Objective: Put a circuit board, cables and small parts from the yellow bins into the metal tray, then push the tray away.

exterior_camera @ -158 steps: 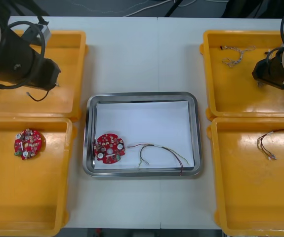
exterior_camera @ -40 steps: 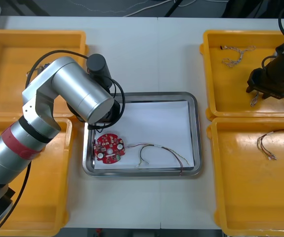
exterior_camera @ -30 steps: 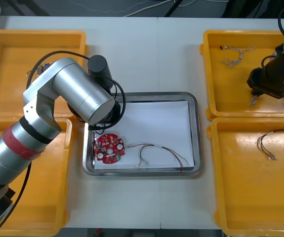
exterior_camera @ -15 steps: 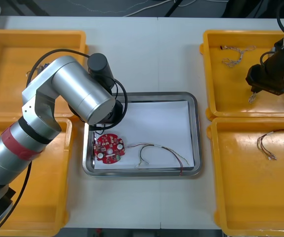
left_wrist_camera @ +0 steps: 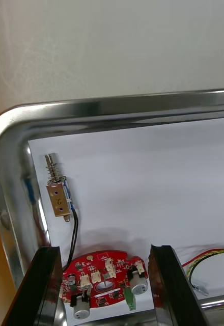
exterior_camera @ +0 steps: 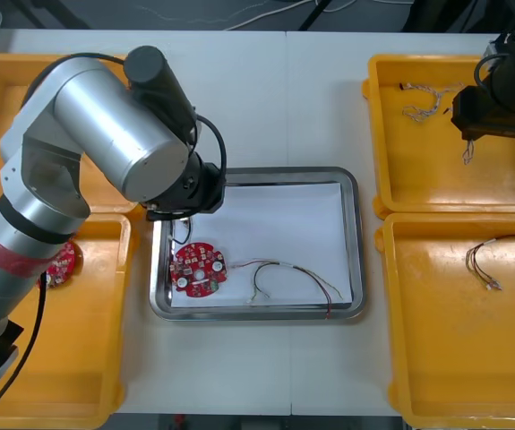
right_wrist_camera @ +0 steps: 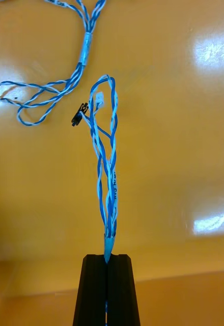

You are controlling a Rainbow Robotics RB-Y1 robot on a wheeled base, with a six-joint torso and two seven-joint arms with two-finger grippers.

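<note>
Now the left jaws hang wide open over the tray (exterior_camera: 257, 172), a small metal part (left_wrist_camera: 57, 196) lying loose beside the board (exterior_camera: 199, 269). Right of the tray, the right jaws pinch a blue-white cable (right_wrist_camera: 108, 193) clear of its bin (exterior_camera: 373, 134), seemingly to carry it over.

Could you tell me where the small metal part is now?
Left wrist view: the small metal part lies in the metal tray, near its far-left corner, beside the circuit board.
</note>
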